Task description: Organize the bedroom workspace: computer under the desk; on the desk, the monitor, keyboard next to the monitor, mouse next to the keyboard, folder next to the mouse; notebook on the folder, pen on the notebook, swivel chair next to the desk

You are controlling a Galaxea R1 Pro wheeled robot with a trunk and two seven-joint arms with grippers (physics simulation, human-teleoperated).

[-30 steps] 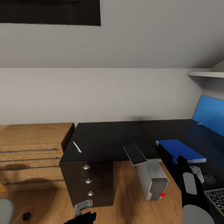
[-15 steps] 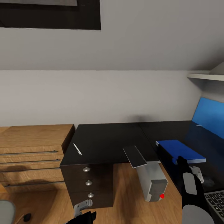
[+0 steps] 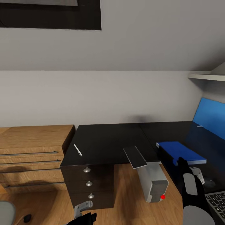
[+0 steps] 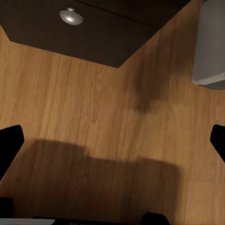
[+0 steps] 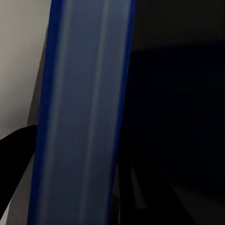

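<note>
The blue folder [image 3: 182, 150] is held just above the right wing of the black desk [image 3: 106, 139]. My right gripper [image 3: 185, 167] is at its near edge, and in the right wrist view the folder's blue edge [image 5: 84, 112] runs between the fingers [image 5: 16, 159], so the gripper is shut on it. A thin white pen [image 3: 77, 149] lies at the desk's left front. The grey notebook [image 3: 135, 157] overhangs the front edge. Below it the computer [image 3: 154, 182] stands on the floor. A keyboard [image 3: 217, 200] corner shows at the lower right. My left gripper [image 3: 83, 210] hangs open over the floor [image 4: 108, 122].
The desk's black drawer block [image 3: 89, 184] stands beside a low oak unit [image 3: 31, 156] on the left. A bright blue slanted panel [image 3: 212, 118] rises at the right edge under a white shelf [image 3: 206, 76]. A grey chair edge [image 3: 4, 212] shows at the lower left.
Earlier the camera tilted up slightly, shifting the whole picture down. The folder, the arms and the other things hold their places.
</note>
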